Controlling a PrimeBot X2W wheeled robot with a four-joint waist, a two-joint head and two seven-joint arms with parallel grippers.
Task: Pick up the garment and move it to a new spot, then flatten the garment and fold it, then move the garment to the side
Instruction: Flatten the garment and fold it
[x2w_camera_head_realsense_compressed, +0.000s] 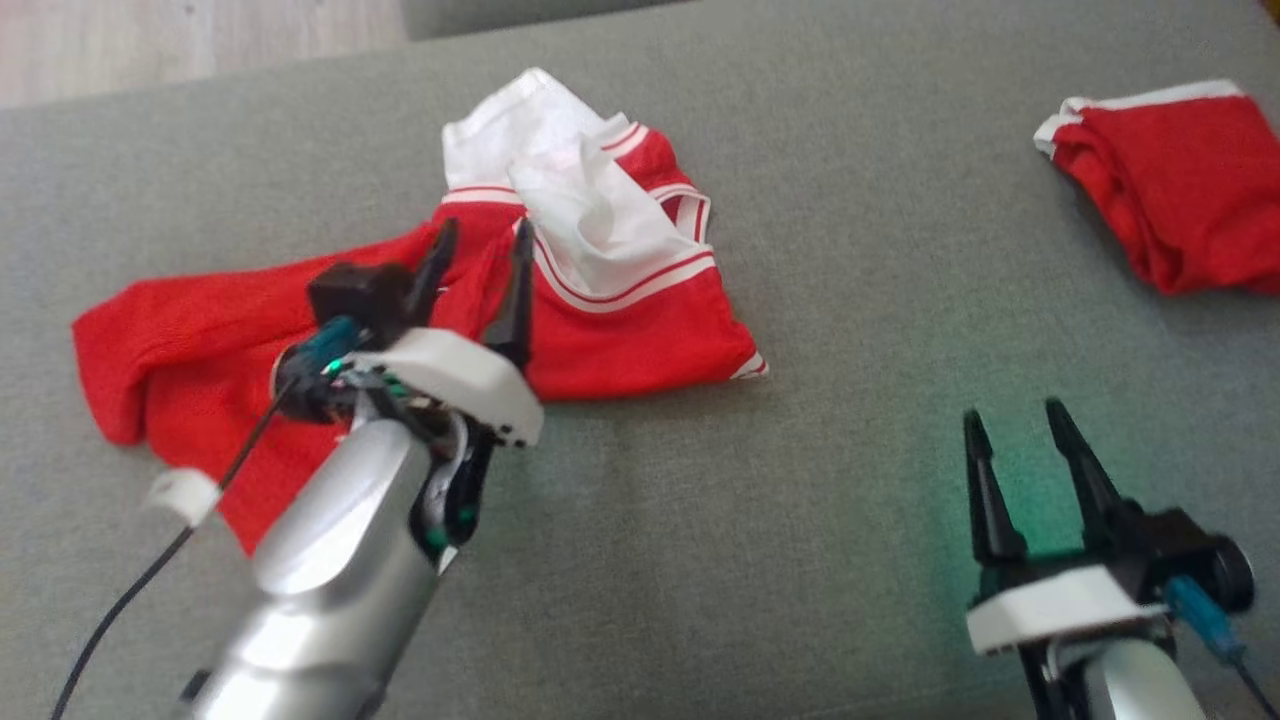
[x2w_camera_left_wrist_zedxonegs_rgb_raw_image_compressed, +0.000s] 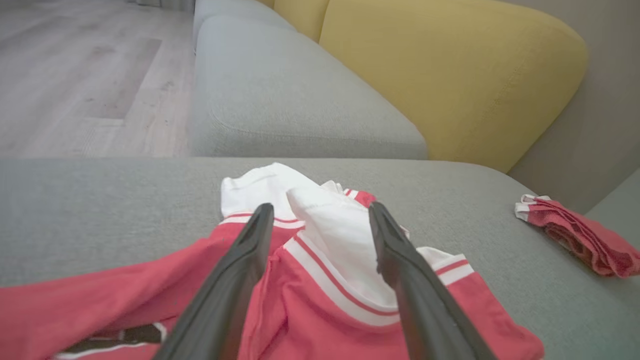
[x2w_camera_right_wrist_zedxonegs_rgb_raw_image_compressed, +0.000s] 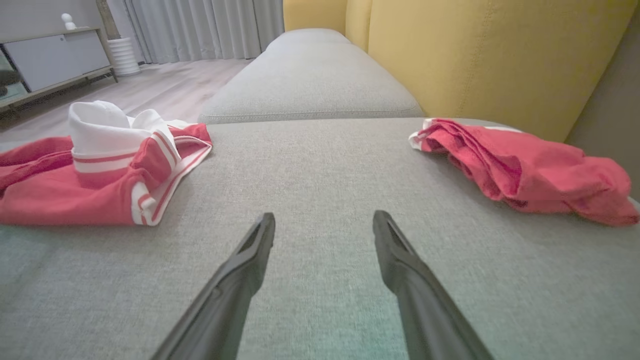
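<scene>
Red garment (x2w_camera_head_realsense_compressed: 640, 340) lies crumpled on left half of grey cushion (x2w_camera_head_realsense_compressed: 800, 520), long axis L–R across it. L gripper (x2w_camera_head_realsense_compressed: 485, 228) hovers over its middle, jaws spread, nothing pinched. R gripper (x2w_camera_head_realsense_compressed: 1012, 412), jaws spread too, is over cushion's bare right part, well apart from garment. L arm is nearer.

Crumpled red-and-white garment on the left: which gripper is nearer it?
Left. The left gripper is over the garment, fingers apart; the right gripper is off to its right over grey cushion.
</scene>
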